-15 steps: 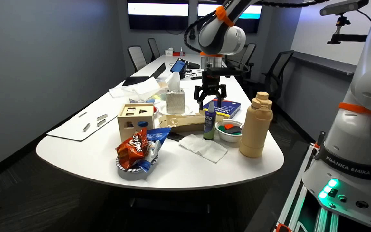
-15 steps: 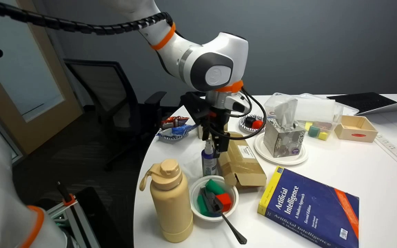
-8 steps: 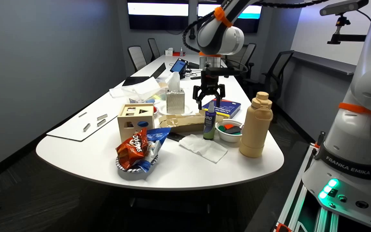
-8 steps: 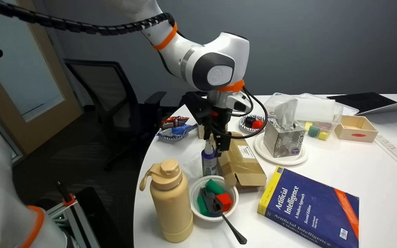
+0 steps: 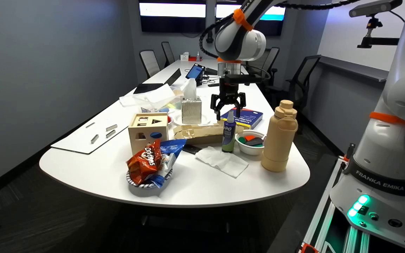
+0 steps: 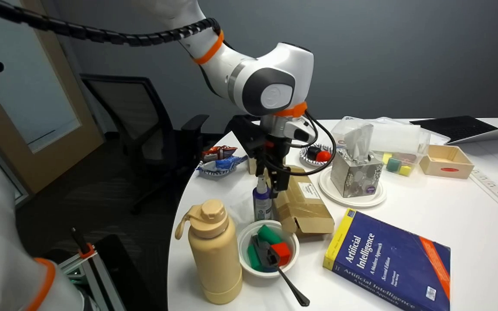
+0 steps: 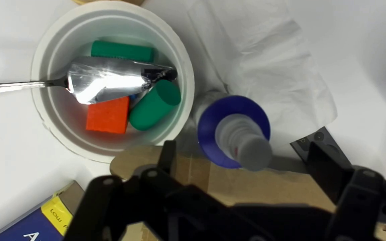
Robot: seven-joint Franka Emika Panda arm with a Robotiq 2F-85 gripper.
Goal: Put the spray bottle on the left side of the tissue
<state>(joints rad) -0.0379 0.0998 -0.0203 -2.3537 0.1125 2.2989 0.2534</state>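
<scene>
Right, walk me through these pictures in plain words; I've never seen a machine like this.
The machine is a robot arm ending in a two-fingered gripper. Two pictures look on from outside, from different places; the third looks out from the arm's wrist, so its black fingers show along the bottom.

On the white table, a small spray bottle stands upright at the edge of a thin white tissue. Around them are a tan bottle, a bowl holding coloured blocks, a cardboard box, a book, a tissue box and snack bags.

Nothing is held: the fingers stand apart, close to the spray bottle.
</scene>
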